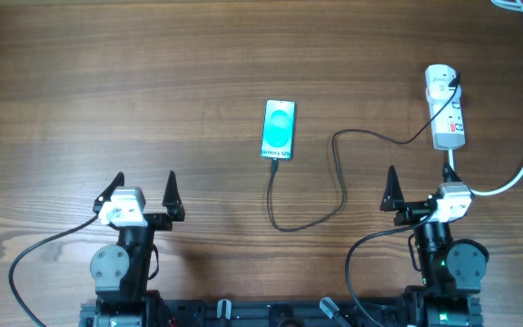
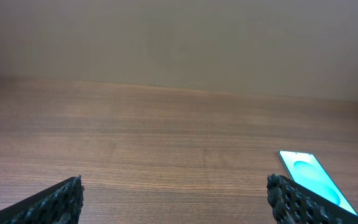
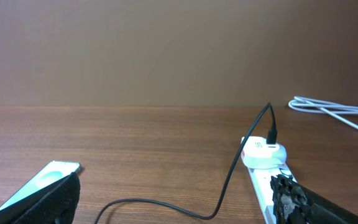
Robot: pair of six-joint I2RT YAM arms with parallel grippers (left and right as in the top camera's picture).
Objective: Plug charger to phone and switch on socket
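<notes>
Overhead: phone (image 1: pixel 279 129) mid-table, long axis near–far, text strip at near end. Charger (image 1: pixel 271 191) loops from its near edge toward socket (image 1: pixel 445 118), far right. Bare table (image 1: pixel 62 109) spreads left. Left gripper (image 1: pixel 143 188), right gripper (image 1: pixel 420 186): jaws apart.

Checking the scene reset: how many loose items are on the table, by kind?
phone: 1
charger cable: 1
socket strip: 1
Total: 3
</notes>
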